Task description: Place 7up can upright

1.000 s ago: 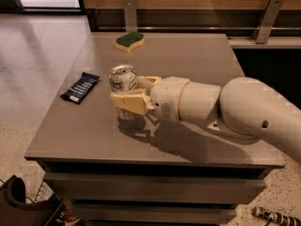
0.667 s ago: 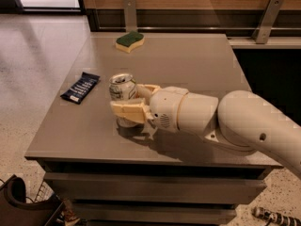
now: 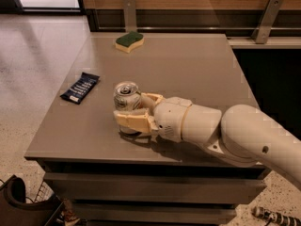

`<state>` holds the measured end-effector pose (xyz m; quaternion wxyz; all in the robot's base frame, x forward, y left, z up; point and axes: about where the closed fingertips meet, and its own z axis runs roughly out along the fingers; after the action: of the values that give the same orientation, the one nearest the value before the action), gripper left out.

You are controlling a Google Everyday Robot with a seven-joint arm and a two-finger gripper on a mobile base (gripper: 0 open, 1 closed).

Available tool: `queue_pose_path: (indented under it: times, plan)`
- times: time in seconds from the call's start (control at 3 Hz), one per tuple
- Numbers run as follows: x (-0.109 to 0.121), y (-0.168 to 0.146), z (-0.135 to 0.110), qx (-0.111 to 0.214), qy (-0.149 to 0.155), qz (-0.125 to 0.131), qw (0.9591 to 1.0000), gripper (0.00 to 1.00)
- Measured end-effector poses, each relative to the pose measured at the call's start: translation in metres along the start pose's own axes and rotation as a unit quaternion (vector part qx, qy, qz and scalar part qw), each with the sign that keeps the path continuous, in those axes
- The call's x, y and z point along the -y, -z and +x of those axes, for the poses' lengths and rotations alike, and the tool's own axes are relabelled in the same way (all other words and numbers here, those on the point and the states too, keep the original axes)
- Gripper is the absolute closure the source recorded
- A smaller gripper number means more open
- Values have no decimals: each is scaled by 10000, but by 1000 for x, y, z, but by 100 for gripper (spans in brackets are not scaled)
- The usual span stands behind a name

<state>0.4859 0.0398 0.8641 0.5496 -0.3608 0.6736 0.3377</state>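
Observation:
The 7up can (image 3: 126, 96) stands upright on the grey table (image 3: 188, 65), near its front left part, with its shiny metal top and pull tab facing up. My gripper (image 3: 130, 110) reaches in from the right at the end of the cream-white arm. Its fingers (image 3: 132, 121) sit on either side of the can's lower body, closed around it. The can's bottom is at or just above the tabletop; it shows below the near finger.
A dark blue snack packet (image 3: 80, 87) lies at the table's left edge. A green and yellow sponge (image 3: 129, 41) lies at the back. A wall rail with metal brackets runs behind the table. The table's front edge is close below the gripper.
The gripper and the can it holds have moved down toward the tabletop. The can has stayed upright. The packet and sponge have not moved.

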Motion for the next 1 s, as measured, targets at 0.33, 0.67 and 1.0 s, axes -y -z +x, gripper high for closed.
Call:
queue_pose_path:
  times: [0.33,0.67,1.0]
  plan:
    - [-1,0,0,-1,3,-7,10000,66]
    - [-2,-1,-1,-4,10,-19,10000,43]
    - [-3,-3,-1,-6,18,-33,10000,20]
